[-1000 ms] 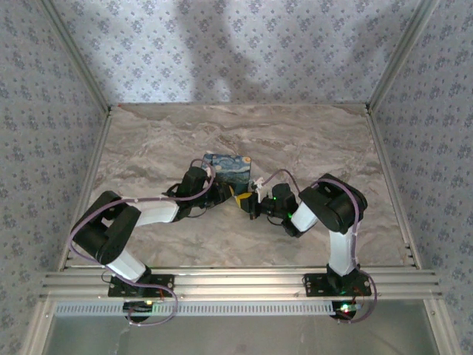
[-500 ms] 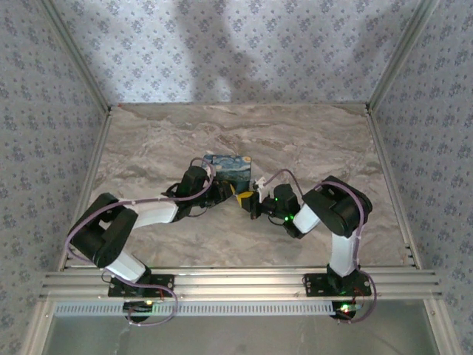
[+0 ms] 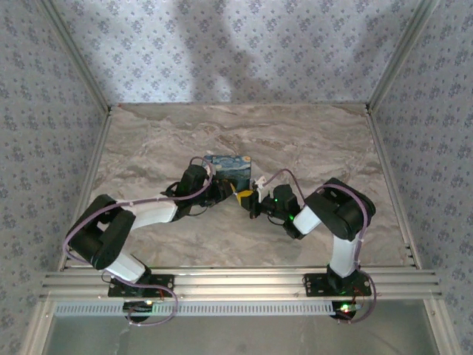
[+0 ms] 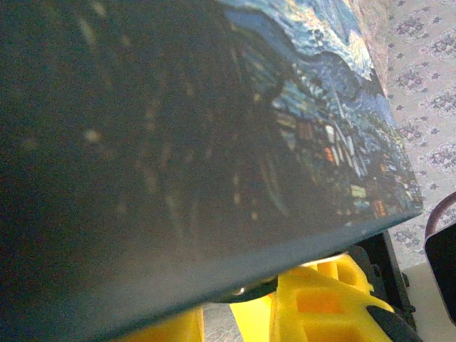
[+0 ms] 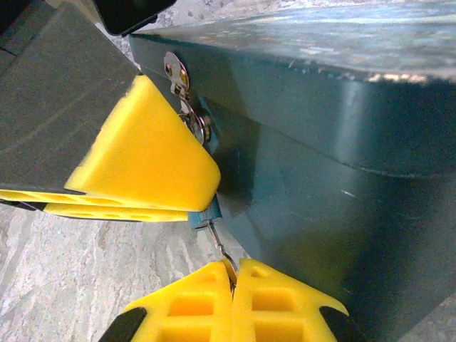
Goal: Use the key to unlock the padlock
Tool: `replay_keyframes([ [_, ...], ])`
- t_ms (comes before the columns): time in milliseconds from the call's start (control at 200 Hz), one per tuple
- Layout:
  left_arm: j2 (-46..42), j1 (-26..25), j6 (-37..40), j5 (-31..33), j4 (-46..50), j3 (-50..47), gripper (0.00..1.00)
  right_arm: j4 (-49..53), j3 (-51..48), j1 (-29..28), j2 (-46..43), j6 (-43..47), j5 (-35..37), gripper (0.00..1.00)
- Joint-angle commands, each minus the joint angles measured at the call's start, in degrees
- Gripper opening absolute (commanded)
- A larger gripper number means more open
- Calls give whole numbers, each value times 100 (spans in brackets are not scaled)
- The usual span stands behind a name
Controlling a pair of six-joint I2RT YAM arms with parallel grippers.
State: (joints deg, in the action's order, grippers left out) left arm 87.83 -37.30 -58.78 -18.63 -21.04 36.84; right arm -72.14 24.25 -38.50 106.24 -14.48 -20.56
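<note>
The tiny blue padlock (image 5: pixel 204 211) hangs by the metal hasp (image 5: pixel 178 77) on the front of the blue swirl-print box (image 3: pixel 227 166). My left gripper (image 3: pixel 228 194) is shut on the padlock, and one of its yellow fingers (image 5: pixel 142 158) covers most of it. In the left wrist view, the left gripper (image 4: pixel 235 313) sits right under the box (image 4: pixel 178 128). My right gripper (image 5: pixel 233 267) is shut on the thin metal key (image 5: pixel 222 251). The key's tip is in the bottom of the padlock. The right gripper (image 3: pixel 250 201) faces the left one, in front of the box.
The box stands mid-table on the marble top (image 3: pixel 310 140). Patterned walls (image 3: pixel 44 148) close in the sides and back. An aluminium rail (image 3: pixel 236 281) runs along the near edge by the arm bases.
Both arms' elbows have shifted slightly outward. The grippers stay together at the box front, each keeping its grip.
</note>
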Motion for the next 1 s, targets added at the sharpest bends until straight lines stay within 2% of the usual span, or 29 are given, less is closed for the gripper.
replay_keyframes([
  [0, -160, -199, -64, -587, -131, 196, 22, -246, 131, -120, -148, 200, 109, 0],
  [675, 52, -269, -10, -580, -146, 242, 22, -37, 694, -79, -320, -34, 89, 0],
  [839, 87, -272, 31, -550, -168, 250, 22, 275, 610, -87, -427, -247, 126, 0],
  [994, 134, -254, 95, -434, -164, 257, 23, 102, 333, -188, -185, -595, 249, 0],
])
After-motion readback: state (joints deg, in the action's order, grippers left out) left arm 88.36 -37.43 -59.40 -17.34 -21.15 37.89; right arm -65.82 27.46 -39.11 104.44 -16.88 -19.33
